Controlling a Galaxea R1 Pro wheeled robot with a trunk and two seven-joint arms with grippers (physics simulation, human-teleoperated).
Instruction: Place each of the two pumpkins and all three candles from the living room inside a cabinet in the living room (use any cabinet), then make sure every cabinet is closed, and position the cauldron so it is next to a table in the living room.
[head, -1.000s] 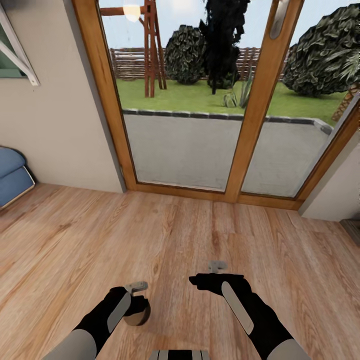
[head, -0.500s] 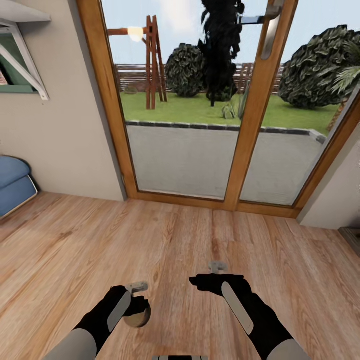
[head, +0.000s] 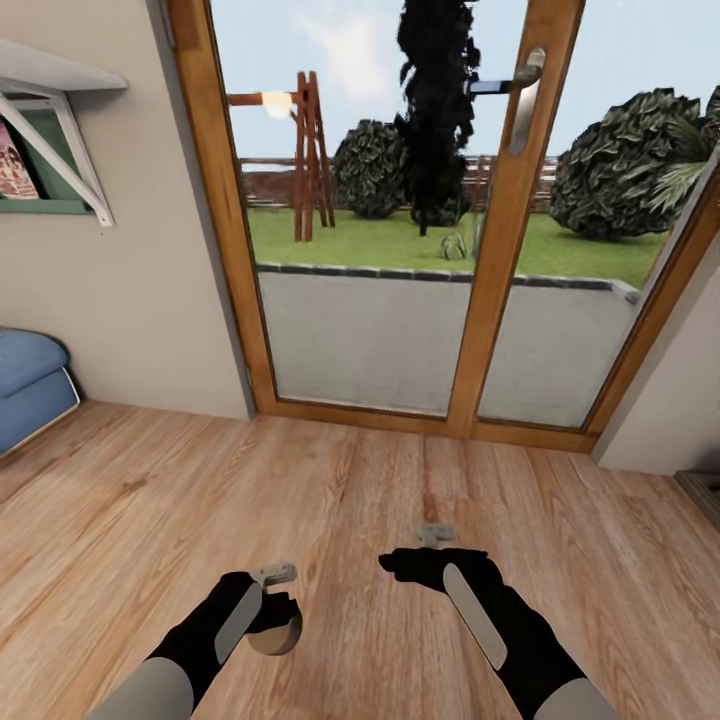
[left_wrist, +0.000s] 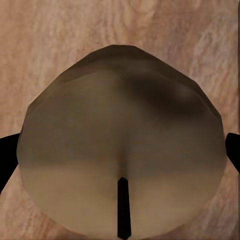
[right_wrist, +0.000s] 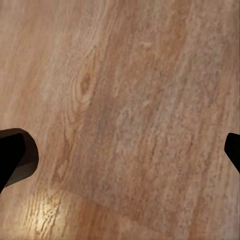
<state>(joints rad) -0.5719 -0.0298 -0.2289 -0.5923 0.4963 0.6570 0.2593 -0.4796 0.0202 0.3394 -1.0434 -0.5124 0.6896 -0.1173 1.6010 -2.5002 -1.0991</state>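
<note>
In front of me, from my head camera, a glazed door (head: 400, 230) in a warm wood frame is showing a lawn and shrubs outside, and a plank floor (head: 360, 500) is running up to it. A blue cushion (head: 30, 385) is sitting by the wall at the left, under a white shelf bracket (head: 70, 165). My left gripper (head: 275, 610) is hanging low over the floor and pinching a candle (head: 277, 630), its pale brownish round body showing just below the fingers. My right gripper (head: 405, 565) is hovering beside it over bare planks.

Along my left wrist, the candle (left_wrist: 120, 160) is looming large between my dark fingertips (left_wrist: 7, 157), which are pressing on its two sides above the floor (left_wrist: 50, 45).

Along my right wrist, my fingertips (right_wrist: 15, 155) are standing well apart, spread wide, with wood floor (right_wrist: 130, 110) passing between them.
</note>
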